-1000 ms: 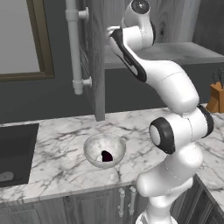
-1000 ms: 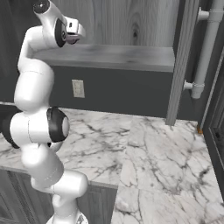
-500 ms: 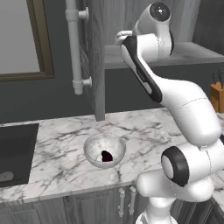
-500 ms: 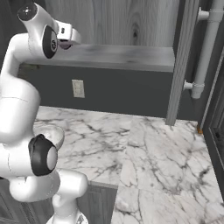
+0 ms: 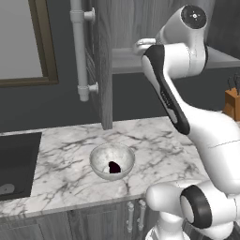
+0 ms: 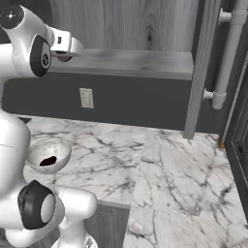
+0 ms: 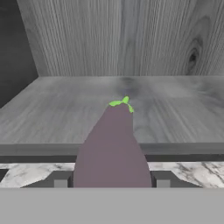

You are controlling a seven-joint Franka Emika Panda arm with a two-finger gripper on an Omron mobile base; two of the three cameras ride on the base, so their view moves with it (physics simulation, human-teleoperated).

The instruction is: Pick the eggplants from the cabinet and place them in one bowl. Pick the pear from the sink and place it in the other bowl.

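Note:
My gripper (image 7: 112, 180) is shut on a dark purple eggplant (image 7: 114, 146). Its green stem points at the cabinet's grey shelf (image 7: 52, 116). In the right base view the gripper (image 6: 67, 54) hangs at the shelf's front edge (image 6: 131, 63), the eggplant (image 6: 63, 57) dark beneath it. The pale speckled bowl (image 5: 112, 160) sits on the marble counter under the cabinet with another eggplant (image 5: 114, 167) inside; the bowl (image 6: 48, 154) is also at lower left of the right base view. The black sink (image 5: 16, 161) lies at the left, its grey drain (image 5: 5, 189) visible. Pear and brown bowl are out of view.
The open grey cabinet door (image 5: 105, 61) hangs over the counter beside a white pipe (image 5: 79, 51). A knife block (image 5: 232, 101) stands at the far right. A wall outlet (image 6: 86, 98) sits under the shelf. Marble counter (image 6: 164, 164) stretches right of the bowl.
The arm's upper joints have swung back and folded more. The hand has drawn back and slightly down toward the shelf's front edge, eggplant still in its fingers.

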